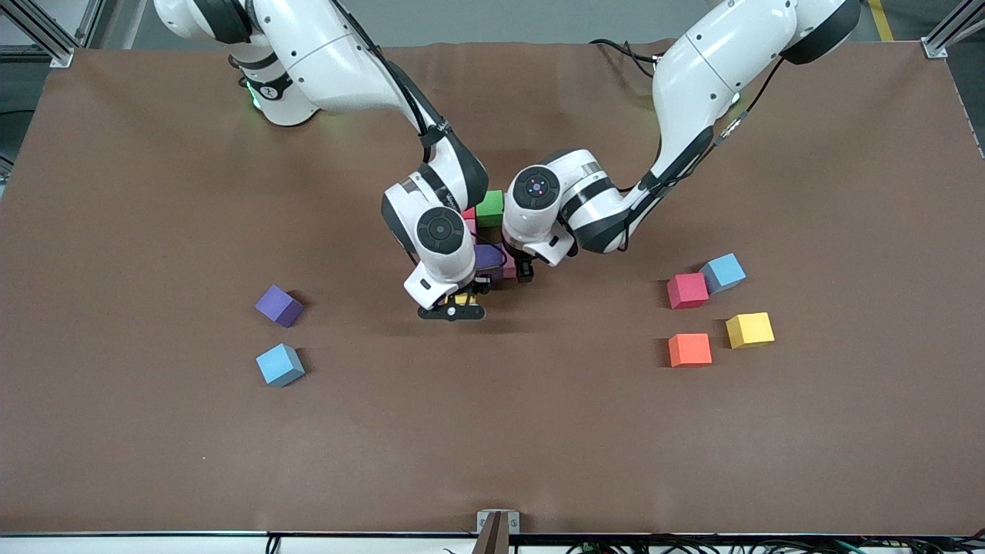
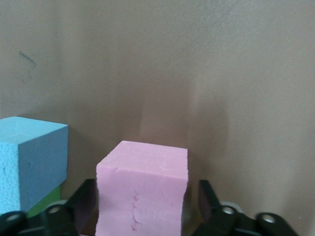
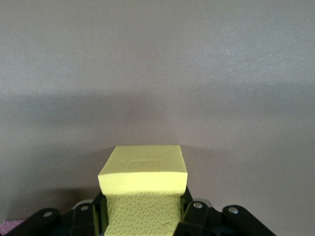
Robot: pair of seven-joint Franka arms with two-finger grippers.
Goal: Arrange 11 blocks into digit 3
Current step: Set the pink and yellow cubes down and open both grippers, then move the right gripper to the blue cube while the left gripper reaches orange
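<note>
I see a brown cloth (image 1: 154, 431) covering the whole table, lightly creased along its top edge. Grey floor (image 1: 477, 19) shows above it, with aluminium frame posts (image 1: 46, 35) at my view's upper corners.

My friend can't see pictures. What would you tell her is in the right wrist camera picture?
A yellow foam block sits between the two black fingers of the right hand, filling the bottom middle of the picture. Past it there is only the plain brown table cover, crossed by a soft band of shadow.

Pink block (image 2: 141, 189), yellow block (image 3: 144, 184): matt pitted foam; table cover (image 1: 154, 446): matt brown cloth.
</note>
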